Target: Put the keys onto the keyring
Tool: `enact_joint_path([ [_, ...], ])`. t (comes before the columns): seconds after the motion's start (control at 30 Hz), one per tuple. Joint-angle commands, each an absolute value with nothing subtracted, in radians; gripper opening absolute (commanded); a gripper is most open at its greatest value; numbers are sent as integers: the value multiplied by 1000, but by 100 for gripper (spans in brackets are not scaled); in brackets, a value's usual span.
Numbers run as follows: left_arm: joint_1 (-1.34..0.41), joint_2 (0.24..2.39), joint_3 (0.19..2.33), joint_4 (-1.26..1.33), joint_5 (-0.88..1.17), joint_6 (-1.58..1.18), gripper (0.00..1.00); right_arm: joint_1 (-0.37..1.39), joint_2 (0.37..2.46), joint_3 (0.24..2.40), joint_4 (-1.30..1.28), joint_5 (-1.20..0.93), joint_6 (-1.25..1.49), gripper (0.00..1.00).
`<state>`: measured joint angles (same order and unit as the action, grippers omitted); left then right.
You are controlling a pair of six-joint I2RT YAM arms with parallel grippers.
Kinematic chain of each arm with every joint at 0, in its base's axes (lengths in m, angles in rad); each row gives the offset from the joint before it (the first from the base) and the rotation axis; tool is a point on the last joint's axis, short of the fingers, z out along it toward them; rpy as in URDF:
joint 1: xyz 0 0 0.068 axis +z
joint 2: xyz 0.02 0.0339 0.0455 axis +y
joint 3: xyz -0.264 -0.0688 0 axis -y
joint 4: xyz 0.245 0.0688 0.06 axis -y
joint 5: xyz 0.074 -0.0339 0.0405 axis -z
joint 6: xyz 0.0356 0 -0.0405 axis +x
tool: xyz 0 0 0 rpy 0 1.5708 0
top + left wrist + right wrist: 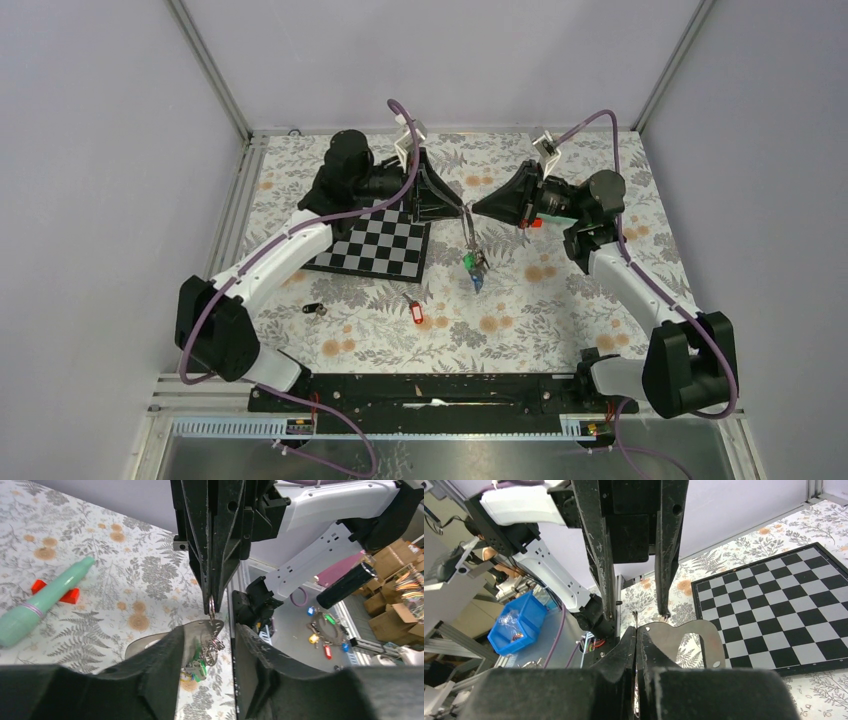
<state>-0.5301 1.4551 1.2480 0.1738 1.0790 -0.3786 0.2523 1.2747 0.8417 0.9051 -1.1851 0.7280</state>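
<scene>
Green key (469, 262), blue key (477, 283) hang on the keyring (212, 611) my right tool (476, 208) is pinching; left tool (209, 630) spread. Red key (417, 313), black key (314, 309) left on the desk.

No text, label, brand or number can be read in any view. The black-and-white chequered board (375, 245) shows plain squares only, and the coloured plastic key tags (475, 272) are too small for markings to be made out.
</scene>
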Motion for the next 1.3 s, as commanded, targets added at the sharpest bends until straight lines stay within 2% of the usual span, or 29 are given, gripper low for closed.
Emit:
enact_joint_path([
  [0.0, -532, 1480, 1228, 376, 1118, -512, 41, 249, 1286, 851, 1031, -1134, 816, 0],
  [0.13, -532, 1502, 1219, 458, 1136, -575, 30, 249, 1294, 839, 1064, -1119, 845, 0],
  [0.27, -532, 1505, 1209, 502, 1138, -604, 27, 249, 1296, 835, 1064, -1108, 848, 0],
  [0.73, -553, 1538, 1232, 532, 1137, -625, 3, 248, 1292, 823, 1061, -1095, 846, 0],
  [1.07, -569, 1557, 1263, 534, 1143, -636, 1, 249, 1293, 811, 1034, -1091, 817, 0],
  [1.27, -572, 1558, 1250, 597, 1163, -677, 8, 247, 1287, 811, 1015, -1091, 801, 0],
])
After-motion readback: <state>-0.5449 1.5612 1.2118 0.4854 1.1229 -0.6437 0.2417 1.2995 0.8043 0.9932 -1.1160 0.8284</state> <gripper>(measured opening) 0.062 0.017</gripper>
